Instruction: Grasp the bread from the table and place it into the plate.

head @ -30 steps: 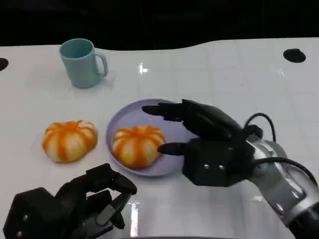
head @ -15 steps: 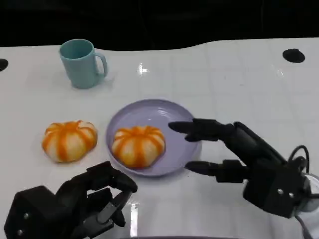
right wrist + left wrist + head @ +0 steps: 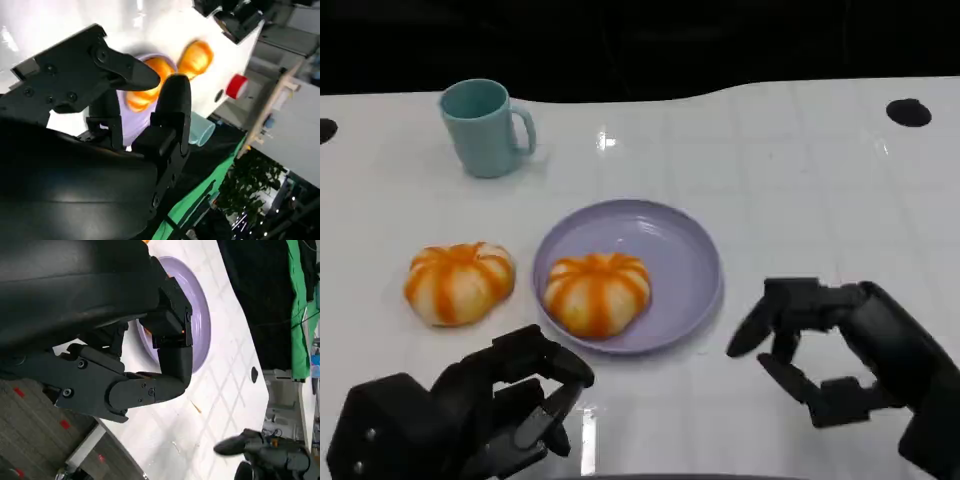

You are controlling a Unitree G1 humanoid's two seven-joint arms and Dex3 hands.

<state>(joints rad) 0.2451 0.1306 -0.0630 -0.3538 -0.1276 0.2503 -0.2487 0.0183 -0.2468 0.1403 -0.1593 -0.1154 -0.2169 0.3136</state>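
Orange-striped bread roll (image 3: 459, 282) lay on the table left of the plate (image 3: 695, 262), nearest the empty, curled left hand (image 3: 470, 415).

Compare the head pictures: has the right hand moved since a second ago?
Yes. The right hand has pulled back off the plate, toward the robot.

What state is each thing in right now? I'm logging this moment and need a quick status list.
Bread on the plate: resting inside, toward its left rim, not held.
Bread on the table: left of the plate, untouched.
Plate: flat, holding one bread.
Mug: upright, nothing visible inside.
Left hand: fingers curled, holding nothing.
Right hand: fingers closing, holding nothing, right of the plate.
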